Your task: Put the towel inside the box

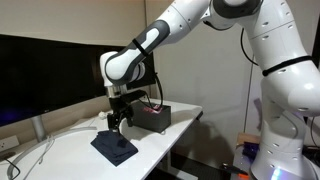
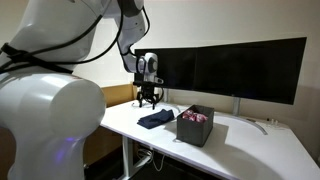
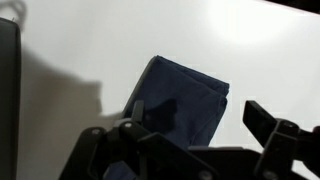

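A dark blue folded towel lies flat on the white table; it also shows in an exterior view and in the wrist view. A dark box with pink contents stands beside it, also seen in an exterior view. My gripper hovers well above the towel, fingers spread and empty; in the wrist view its two fingers straddle the towel's near end without touching it. It also shows in an exterior view.
A wide dark monitor stands at the back of the white table. White cables lie on the table near the monitor foot. The box's dark edge shows at the wrist view's left.
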`<state>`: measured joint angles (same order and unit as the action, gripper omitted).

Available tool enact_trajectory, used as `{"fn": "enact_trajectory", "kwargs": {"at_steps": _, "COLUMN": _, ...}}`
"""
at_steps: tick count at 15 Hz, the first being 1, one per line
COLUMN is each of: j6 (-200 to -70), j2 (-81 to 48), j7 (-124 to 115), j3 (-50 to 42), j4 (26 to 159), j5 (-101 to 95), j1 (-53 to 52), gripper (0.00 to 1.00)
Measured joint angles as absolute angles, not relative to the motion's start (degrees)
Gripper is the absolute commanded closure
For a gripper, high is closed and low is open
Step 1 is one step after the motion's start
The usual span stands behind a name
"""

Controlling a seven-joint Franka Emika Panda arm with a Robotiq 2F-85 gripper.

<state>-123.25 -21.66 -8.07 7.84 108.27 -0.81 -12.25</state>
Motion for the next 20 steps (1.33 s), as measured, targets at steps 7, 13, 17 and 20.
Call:
{"fn": "enact_trajectory", "kwargs": {"at_steps": 7, "j6": -123.03, "j2": -24.21, "j7": -8.07, "j3": 7.46, "j4": 106.09, "j5": -0.67, "j1": -12.16, "gripper": 0.00}}
{"fn": "enact_trajectory", "kwargs": {"at_steps": 13, "j6": -121.92, "j2": -24.22, "j7": -8.07, "j3": 7.29, "j4": 100.18, "j5": -0.67, "j1": -12.16, "gripper": 0.00}}
{"fn": "enact_trajectory", "kwargs": {"at_steps": 17, "j6": -120.23, "j2": -24.19, "j7": -8.07, "j3": 7.18, "j4": 96.31, "j5": -0.67, "j1": -12.16, "gripper": 0.00}}
{"fn": "enact_trajectory", "kwargs": {"at_steps": 20, "j6": -119.56, "j2": -24.19, "j7": -8.07, "j3": 7.07, "j4": 95.30, "j5": -0.67, "j1": -12.16, "gripper": 0.00}}
